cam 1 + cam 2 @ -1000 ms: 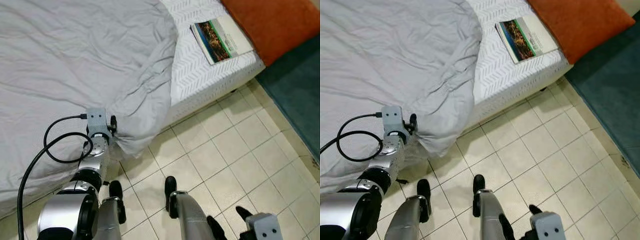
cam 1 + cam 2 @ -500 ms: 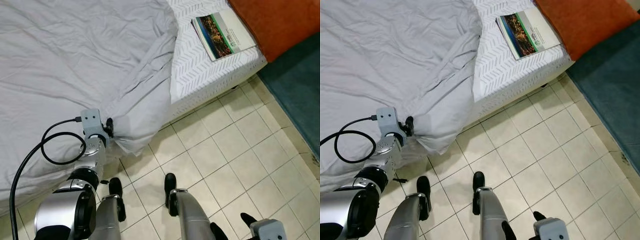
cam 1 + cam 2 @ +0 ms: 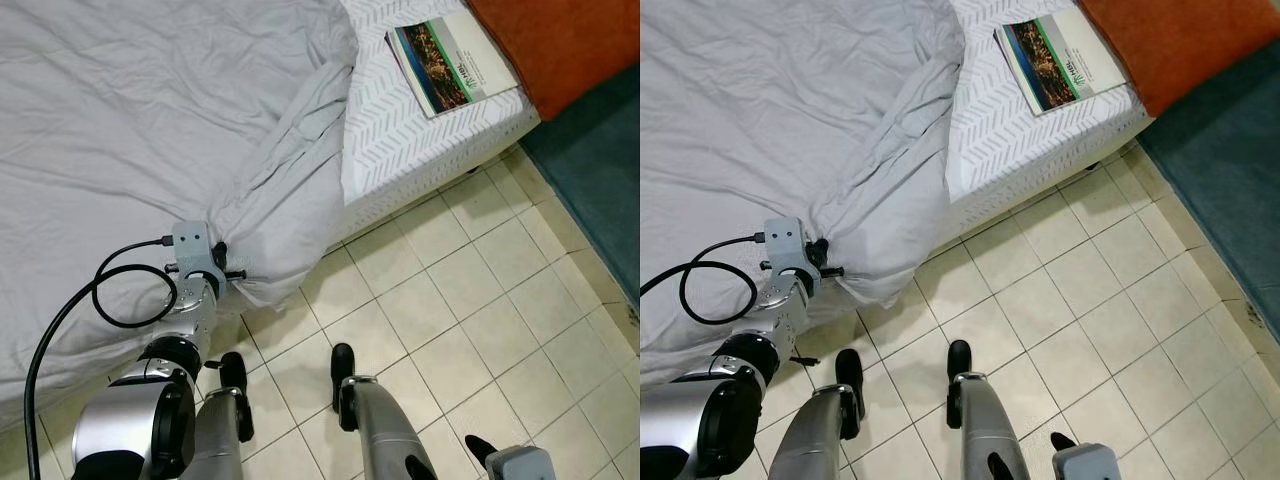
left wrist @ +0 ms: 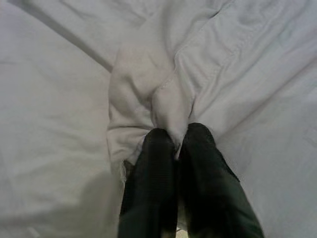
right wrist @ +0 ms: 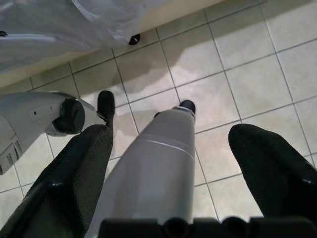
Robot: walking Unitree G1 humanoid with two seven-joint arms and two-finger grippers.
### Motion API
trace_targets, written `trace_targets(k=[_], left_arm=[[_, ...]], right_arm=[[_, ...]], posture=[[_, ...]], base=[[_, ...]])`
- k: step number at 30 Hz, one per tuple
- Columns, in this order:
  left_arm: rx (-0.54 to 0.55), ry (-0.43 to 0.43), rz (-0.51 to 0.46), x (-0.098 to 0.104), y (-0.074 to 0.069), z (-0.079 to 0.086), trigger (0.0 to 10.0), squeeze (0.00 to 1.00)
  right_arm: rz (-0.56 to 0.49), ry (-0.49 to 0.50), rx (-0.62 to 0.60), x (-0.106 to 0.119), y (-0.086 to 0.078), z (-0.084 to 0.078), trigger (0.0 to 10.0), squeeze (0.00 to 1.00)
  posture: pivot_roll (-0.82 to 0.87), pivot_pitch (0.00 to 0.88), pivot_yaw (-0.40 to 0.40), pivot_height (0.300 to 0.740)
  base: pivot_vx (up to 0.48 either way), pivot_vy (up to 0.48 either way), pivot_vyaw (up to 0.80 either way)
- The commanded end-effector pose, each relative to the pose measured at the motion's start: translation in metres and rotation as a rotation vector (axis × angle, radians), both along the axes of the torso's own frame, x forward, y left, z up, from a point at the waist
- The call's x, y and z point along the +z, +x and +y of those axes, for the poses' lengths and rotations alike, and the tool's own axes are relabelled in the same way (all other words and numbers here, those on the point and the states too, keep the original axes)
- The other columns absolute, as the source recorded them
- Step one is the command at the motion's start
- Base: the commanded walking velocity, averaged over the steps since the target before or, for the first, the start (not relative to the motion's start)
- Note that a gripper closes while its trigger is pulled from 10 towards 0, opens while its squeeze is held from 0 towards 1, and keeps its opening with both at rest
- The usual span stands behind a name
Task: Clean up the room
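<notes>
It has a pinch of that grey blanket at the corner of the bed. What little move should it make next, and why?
Probably pull the corner toward the book. The left hand is shut on a fold of the grey blanket, which lies bunched and creased, leaving the white patterned sheet bare. The right hand hangs open over the tiled floor.

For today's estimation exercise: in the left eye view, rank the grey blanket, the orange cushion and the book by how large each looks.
1. Grey blanket, by far the largest.
2. Orange cushion, though the frame edge cuts it off.
3. Book, the smallest.
</notes>
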State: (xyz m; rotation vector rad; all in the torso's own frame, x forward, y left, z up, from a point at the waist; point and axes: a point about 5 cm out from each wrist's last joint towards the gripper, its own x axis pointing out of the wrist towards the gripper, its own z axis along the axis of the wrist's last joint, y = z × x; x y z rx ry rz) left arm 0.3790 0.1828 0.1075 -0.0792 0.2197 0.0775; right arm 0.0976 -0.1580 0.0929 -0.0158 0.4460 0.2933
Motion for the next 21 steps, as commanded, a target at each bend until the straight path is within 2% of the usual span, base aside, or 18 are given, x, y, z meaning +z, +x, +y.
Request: trace_targets(k=[1,4,7,9,10,11,12,14,16,17,21], left_arm=[[-0.021,0.011,0.092,-0.023,-0.011,-0.004,0.0,0.00],[-0.060,0.040,0.084,-0.022,-0.010,-0.010,0.0,0.00],[-0.142,0.096,0.065,-0.020,-0.009,-0.021,0.0,0.00],[-0.209,0.132,0.047,-0.019,-0.009,-0.033,0.0,0.00],[-0.209,0.132,0.047,-0.019,-0.009,-0.033,0.0,0.00],[-0.283,0.167,0.024,-0.018,-0.009,-0.050,0.0,0.00],[-0.317,0.192,0.016,-0.018,-0.010,-0.059,0.0,0.00],[-0.346,0.217,0.016,-0.020,-0.011,-0.065,0.0,0.00],[-0.347,0.204,0.014,-0.021,-0.012,-0.068,0.2,0.00],[-0.359,0.189,0.001,-0.021,-0.013,-0.077,10.0,0.00],[-0.378,0.185,0.000,-0.020,-0.014,-0.089,10.0,0.00]], right_arm=[[0.049,-0.017,-0.016,-0.007,-0.006,-0.003,10.0,0.00],[0.051,-0.018,-0.020,-0.013,-0.003,-0.004,10.0,0.00],[0.051,-0.019,-0.024,-0.017,-0.001,-0.005,10.0,0.00],[0.046,-0.020,-0.034,-0.023,0.003,-0.005,10.0,0.00],[0.046,-0.020,-0.034,-0.023,0.003,-0.005,10.0,0.00],[0.031,-0.018,-0.055,-0.025,0.009,-0.007,10.0,0.00],[0.023,-0.020,-0.067,-0.026,0.012,-0.008,10.0,0.00],[0.018,-0.023,-0.077,-0.031,0.017,-0.009,10.0,0.00],[0.015,-0.021,-0.086,-0.034,0.020,-0.010,10.0,0.00],[-0.004,-0.020,-0.103,-0.035,0.029,-0.012,10.0,0.00],[-0.040,-0.029,-0.121,-0.035,0.040,-0.017,10.0,0.00]], posture=[[-0.32,0.667,-0.112,0.740],[-0.29,0.650,-0.087,0.740],[-0.27,0.637,-0.071,0.740],[-0.24,0.591,-0.036,0.740],[-0.24,0.591,-0.036,0.740],[-0.22,0.535,0.001,0.740],[-0.21,0.518,0.014,0.740],[-0.21,0.510,0.019,0.740],[-0.21,0.485,0.036,0.740],[-0.21,0.428,0.059,0.740],[-0.21,0.392,0.069,0.740]], base=[[0.000,0.000,0.00],[0.000,0.000,0.00],[0.000,0.000,0.00],[0.000,0.000,0.00],[0.000,0.000,0.00],[0.000,0.000,0.00],[0.000,0.000,0.00],[0.000,0.000,0.00],[0.000,0.000,0.00],[0.000,-0.480,0.00],[0.000,-0.480,0.00]])
